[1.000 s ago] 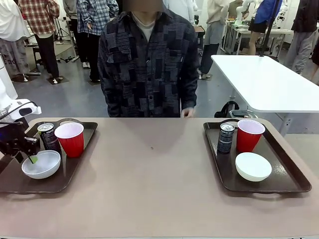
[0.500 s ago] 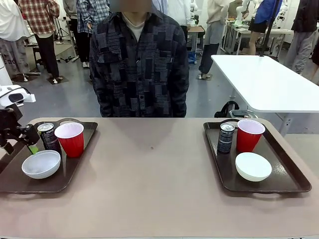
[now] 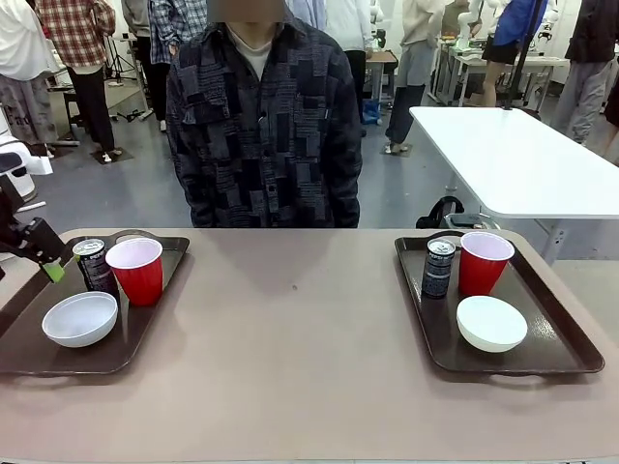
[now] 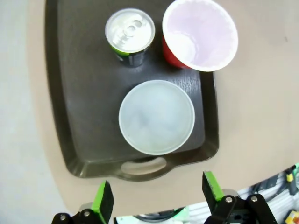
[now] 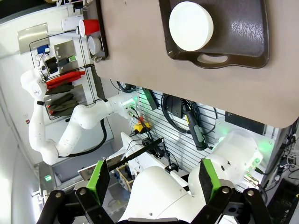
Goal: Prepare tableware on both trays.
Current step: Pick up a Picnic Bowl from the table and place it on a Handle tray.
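Note:
On the left tray [image 3: 23, 350] stand a dark can [image 3: 94, 264], a red cup [image 3: 135, 271] and a white bowl [image 3: 80, 319]. My left gripper [image 3: 46, 263] hangs open at the tray's far left edge, above and clear of the bowl. From its wrist I look down on the bowl [image 4: 156, 116], can [image 4: 130, 31] and cup [image 4: 200, 35], with the open gripper [image 4: 157, 198] holding nothing. The right tray [image 3: 551, 333] carries a can [image 3: 437, 268], cup [image 3: 484, 262] and bowl [image 3: 491, 323]. My right gripper [image 5: 152, 182] is open, raised off to the side of its tray [image 5: 243, 32] and bowl [image 5: 191, 26].
A person in a dark patterned shirt [image 3: 261, 126] stands at the far side, hands off the table. The brown tabletop [image 3: 290, 338] lies bare between the trays. A white table [image 3: 522, 164] stands behind on the right.
My left gripper has lifted away from the white bowl and drawn back to the left edge, open. The person has shifted slightly left and lowered a hand.

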`<state>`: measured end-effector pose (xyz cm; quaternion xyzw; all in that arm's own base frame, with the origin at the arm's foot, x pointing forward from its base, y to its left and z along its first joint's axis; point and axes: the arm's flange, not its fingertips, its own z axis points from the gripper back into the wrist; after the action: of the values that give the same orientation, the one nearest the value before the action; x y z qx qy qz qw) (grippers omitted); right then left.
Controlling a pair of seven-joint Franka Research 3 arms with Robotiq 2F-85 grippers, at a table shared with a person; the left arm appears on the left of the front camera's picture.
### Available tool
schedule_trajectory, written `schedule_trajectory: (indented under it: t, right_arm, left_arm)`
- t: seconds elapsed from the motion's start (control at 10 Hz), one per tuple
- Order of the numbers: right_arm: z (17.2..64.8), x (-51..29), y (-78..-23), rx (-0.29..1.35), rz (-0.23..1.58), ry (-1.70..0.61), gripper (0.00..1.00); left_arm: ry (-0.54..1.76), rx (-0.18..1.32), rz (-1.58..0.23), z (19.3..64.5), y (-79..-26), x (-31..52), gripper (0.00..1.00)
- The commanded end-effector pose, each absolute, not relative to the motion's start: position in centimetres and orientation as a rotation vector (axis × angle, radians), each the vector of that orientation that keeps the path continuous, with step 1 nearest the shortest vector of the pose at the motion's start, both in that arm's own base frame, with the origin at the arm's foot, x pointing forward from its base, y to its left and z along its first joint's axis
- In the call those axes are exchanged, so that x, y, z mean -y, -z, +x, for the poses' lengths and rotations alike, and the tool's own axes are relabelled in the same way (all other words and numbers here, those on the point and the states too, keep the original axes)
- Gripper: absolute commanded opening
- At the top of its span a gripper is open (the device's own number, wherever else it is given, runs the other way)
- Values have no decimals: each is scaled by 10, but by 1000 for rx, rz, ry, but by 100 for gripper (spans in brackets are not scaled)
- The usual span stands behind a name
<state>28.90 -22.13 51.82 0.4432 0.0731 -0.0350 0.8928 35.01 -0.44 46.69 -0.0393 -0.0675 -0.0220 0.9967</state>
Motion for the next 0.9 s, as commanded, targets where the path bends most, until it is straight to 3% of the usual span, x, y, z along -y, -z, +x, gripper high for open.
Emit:
schedule_trajectory:
  t: [0.0,0.5,0.6,0.8]
  right_arm:
    - [288,220,-518,-155,923,75,100]
    - [288,220,-518,-155,923,75,100]
    - [288,220,-518,-155,923,75,100]
    - [288,220,-518,-155,923,75,100]
  left_arm:
    - [68,115,-95,354,-458,4,100]
    - [50,112,-79,352,-459,5,100]
    - [88,-38,-382,364,-485,-2,100]
    - [124,-227,-738,390,-505,-53,100]
